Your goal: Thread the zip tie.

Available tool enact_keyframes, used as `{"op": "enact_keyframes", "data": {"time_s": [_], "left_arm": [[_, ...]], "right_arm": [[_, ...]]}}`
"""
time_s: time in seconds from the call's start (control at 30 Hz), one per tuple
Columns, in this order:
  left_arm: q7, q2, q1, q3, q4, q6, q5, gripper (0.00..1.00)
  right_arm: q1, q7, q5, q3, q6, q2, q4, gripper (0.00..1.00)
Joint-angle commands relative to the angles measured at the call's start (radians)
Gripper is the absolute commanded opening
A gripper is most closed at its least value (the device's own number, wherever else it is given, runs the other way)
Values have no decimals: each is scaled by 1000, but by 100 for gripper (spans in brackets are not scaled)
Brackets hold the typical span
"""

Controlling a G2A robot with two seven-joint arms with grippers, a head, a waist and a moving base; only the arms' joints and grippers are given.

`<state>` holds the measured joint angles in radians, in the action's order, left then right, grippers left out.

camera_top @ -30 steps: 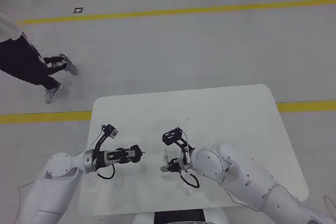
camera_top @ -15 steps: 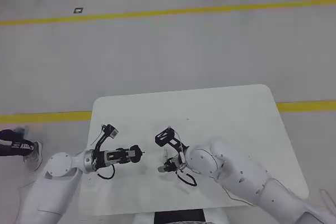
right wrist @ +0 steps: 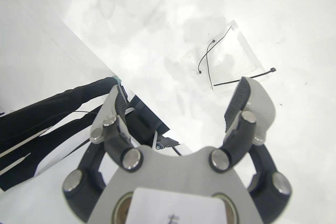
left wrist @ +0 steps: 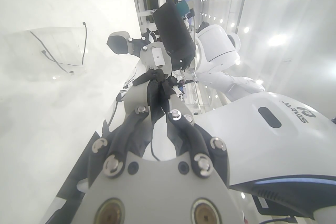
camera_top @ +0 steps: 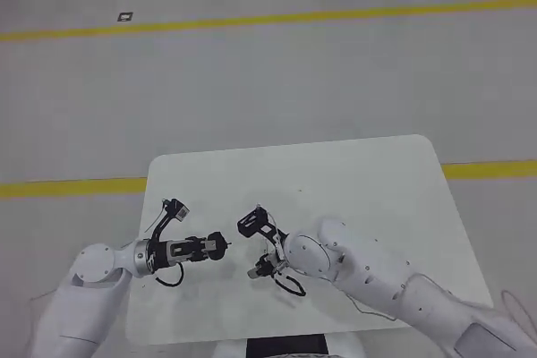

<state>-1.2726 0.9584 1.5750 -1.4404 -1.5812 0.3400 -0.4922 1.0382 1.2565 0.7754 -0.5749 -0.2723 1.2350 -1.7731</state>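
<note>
Right end effector point(right wrist: 181, 101) hangs wide open above the tray point(right wrist: 248, 51) of ties point(right wrist: 244, 77). Left end effector point(left wrist: 157, 80) lies level over the surface point(camera_top: 367, 179), pinched narrow, possibly gripping something.

Black zip ties point(right wrist: 228, 81), white table point(camera_top: 376, 179)

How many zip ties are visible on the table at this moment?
3. Inside the clear tray, a curved zip tie crosses a straighter zip tie. The third zip tie lies over the tray's rim, head outside. More may be hidden.
</note>
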Motion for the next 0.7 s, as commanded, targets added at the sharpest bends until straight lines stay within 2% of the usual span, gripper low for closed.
{"op": "enact_keyframes", "data": {"time_s": [0.0,0.17,0.37,0.47,0.67], "left_arm": [[0,0,0,0,0,0,0,0],[0,0,0,0,0,0,0,0],[0,0,0,0,0,0,0,0],[0,0,0,0,0,0,0,0],[0,0,0,0,0,0,0,0]], "right_arm": [[-6,4,3,11,37,3,12,100],[-55,75,52,63,48,23,40,100],[-55,75,52,63,48,23,40,100],[-44,42,47,57,65,23,56,100],[-58,35,13,49,67,36,64,100]]}}
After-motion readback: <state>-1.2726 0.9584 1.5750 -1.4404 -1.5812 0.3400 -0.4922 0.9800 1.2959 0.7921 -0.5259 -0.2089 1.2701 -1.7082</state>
